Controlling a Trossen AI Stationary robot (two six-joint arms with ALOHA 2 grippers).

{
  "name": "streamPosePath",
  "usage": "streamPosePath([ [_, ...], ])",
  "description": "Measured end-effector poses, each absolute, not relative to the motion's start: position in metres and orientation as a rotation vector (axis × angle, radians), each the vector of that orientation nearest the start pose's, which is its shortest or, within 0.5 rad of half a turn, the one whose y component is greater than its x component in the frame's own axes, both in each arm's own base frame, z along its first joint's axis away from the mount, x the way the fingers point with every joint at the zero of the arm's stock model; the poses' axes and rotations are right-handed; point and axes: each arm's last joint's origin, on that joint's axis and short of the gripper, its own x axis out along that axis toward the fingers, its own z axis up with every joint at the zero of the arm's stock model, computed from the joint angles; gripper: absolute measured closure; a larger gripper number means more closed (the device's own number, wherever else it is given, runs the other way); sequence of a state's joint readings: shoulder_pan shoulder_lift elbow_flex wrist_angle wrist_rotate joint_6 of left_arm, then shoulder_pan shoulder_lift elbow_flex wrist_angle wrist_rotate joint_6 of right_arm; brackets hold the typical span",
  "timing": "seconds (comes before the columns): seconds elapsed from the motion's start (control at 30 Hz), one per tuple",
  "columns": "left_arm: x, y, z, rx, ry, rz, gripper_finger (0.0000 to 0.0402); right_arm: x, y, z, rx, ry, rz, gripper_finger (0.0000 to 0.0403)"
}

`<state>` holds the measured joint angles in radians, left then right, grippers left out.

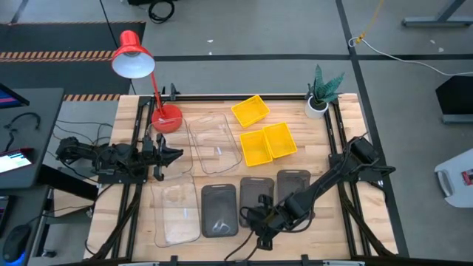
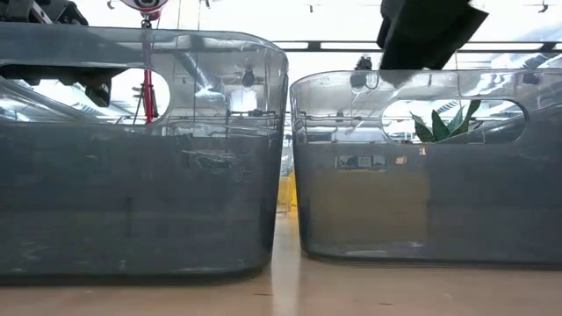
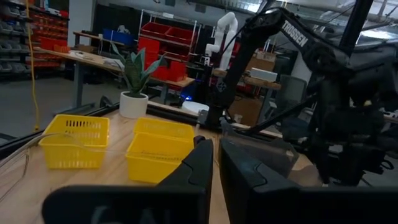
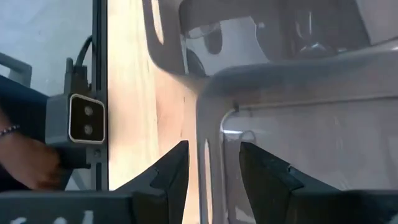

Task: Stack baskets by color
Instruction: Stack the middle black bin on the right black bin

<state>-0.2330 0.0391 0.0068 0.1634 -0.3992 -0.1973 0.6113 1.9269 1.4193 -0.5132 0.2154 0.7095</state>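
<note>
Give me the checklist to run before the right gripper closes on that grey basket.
1. Right gripper open: ok.
2. One finger on each side of the middle grey basket's wall: ok, in the right wrist view.
3. Gaps to the left grey basket and the right grey basket: cannot tell, they sit close.
4. Left gripper out of the way, by the clear basket: ok.
5. Yellow baskets clear of the grasp: ok.

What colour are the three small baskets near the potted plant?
Bright yellow baskets, clearest in the high view.
</note>
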Motion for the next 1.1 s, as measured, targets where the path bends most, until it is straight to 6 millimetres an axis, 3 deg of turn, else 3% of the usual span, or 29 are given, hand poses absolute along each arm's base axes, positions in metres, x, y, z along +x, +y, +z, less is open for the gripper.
streamPosePath([
  [0.33, 0.098, -0.012, 0.177, -0.232, -0.125, 0.155, 0.0373, 0.334, 0.233, 0.186, 0.172, 1.051, 0.015, 0.019],
  [0.5, 0.098, -0.012, 0.177, -0.231, -0.121, 0.156, 0.0367, 0.337, 0.235, 0.171, 0.13, 1.077, 0.02, 0.0191],
  [0.73, 0.098, -0.012, 0.175, -0.227, -0.109, 0.161, 0.037, 0.341, 0.229, 0.168, 0.15, 1.106, 0.024, 0.0241],
  [1.1, 0.099, -0.012, 0.175, -0.226, -0.106, 0.161, 0.0366, 0.345, 0.224, 0.168, 0.22, 1.171, 0.095, 0.0375],
])
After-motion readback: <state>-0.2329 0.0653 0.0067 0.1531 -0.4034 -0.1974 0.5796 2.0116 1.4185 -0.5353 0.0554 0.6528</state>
